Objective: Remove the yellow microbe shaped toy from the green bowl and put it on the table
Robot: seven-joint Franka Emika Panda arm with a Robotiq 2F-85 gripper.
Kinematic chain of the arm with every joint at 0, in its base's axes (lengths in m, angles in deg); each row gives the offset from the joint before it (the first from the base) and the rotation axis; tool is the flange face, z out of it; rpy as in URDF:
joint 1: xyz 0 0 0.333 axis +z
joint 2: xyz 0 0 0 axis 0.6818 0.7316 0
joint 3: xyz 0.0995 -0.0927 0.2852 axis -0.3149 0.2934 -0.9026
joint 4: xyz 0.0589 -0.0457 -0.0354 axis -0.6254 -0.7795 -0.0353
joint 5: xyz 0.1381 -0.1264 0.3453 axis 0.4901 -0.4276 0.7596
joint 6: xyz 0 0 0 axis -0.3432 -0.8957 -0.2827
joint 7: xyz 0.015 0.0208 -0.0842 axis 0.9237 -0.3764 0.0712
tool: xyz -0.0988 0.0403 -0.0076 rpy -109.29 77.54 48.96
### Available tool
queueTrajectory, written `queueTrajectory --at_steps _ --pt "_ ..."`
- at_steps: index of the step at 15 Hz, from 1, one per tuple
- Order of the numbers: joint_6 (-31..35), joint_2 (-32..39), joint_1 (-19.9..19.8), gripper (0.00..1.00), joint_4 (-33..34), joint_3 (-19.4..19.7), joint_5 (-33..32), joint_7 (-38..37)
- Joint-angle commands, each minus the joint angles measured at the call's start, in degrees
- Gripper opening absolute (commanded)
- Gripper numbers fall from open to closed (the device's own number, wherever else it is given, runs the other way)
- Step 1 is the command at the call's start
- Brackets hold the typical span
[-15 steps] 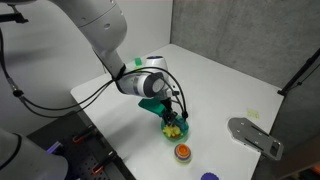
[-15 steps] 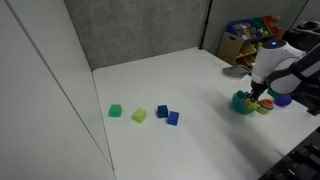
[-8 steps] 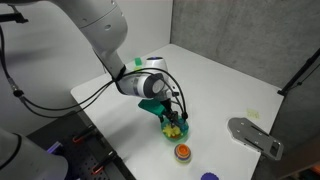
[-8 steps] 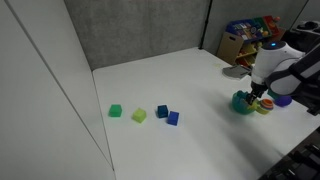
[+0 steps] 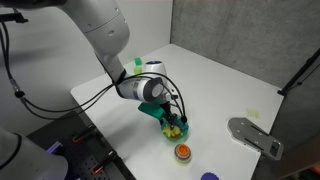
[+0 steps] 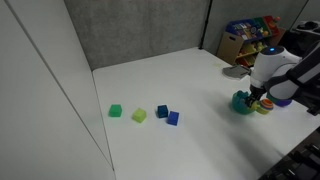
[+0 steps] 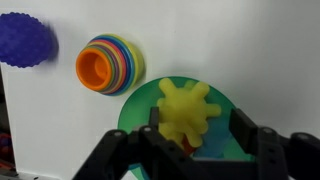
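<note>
The yellow microbe shaped toy lies in the green bowl on the white table. In the wrist view my gripper hangs right over the bowl, open, one finger on each side of the toy. The left finger sits against the toy's edge, and a gap shows between the toy and the right finger. In both exterior views the gripper reaches down into the bowl. A bit of the yellow toy shows below the fingers.
An orange rainbow-ringed cup stands beside the bowl, with a purple spiky ball beyond it. A grey metal piece lies near the table edge. A green block, a yellow-green block and two blue blocks sit far off.
The wrist has shifted slightly above the bowl. The toy still lies in the bowl, and the blocks have not moved.
</note>
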Motion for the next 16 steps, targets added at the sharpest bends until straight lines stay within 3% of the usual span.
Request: queueTrajectory --at_steps 1,4,5,7,16 --pt "1.51 0.87 1.66 0.41 0.16 2.06 -1.42 -1.58" --pt "1.41 0.55 2.27 0.19 0.06 3.04 -1.41 -1.57" --pt "1.37 0.52 2.5 0.18 0.03 3.28 -1.48 -1.64" --pt "1.31 0.39 2.81 0.04 -0.1 3.48 -1.53 -1.62" --pt "-1.24 -4.69 4.37 0.06 -1.41 3.5 -1.66 -0.95"
